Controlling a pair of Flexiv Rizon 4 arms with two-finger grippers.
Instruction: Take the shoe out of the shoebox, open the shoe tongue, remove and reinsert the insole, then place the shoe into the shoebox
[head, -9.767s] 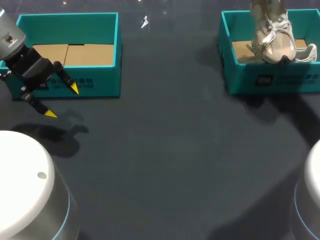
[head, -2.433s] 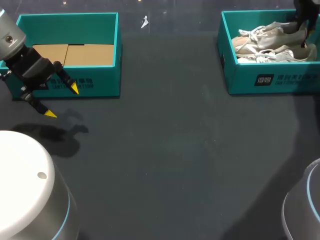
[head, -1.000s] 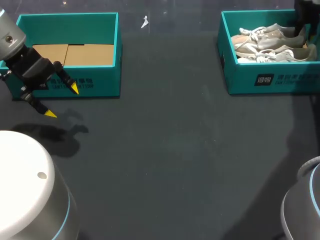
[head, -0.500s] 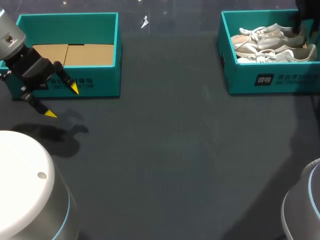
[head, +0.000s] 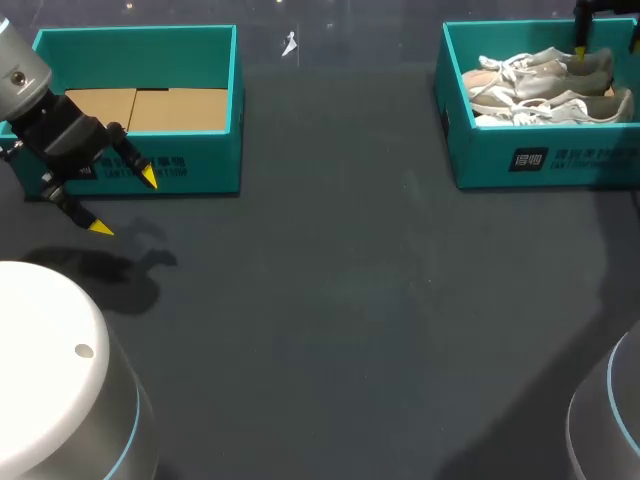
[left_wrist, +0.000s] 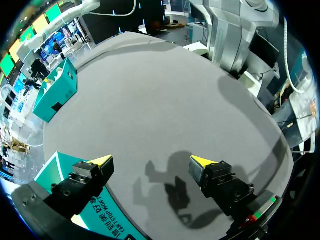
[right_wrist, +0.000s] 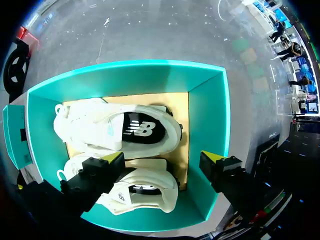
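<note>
Right pincer (right_wrist: 162, 156) wide over shoes (right_wrist: 120, 131) in shoebox (right_wrist: 209, 115) | left pincer (left_wrist: 151, 160) wide | white print (head: 575, 157) on shoebox front

Dark grey table (head: 350, 300); teal shoebox (head: 540, 160) right rear, second teal box (head: 205, 168) left rear

The left arm (head: 28, 60) has a silver-grey round wrist with a small round screw (head: 17, 77) on its side. The left gripper (head: 124, 203) is black and blocky, its two thin fingers (head: 128, 160) ending in pointed yellow tips (head: 100, 228). Near the camera each arm is a broad, smooth white dome edged by a thin light-blue ring (head: 128, 440), the left one bearing a small grey cap (head: 84, 350) and the right arm (head: 612, 420) looking greyer in shadow. The right gripper (right_wrist: 163, 157) has the same black angular finger blocks (right_wrist: 92, 175) and yellow wedge tips.
</note>
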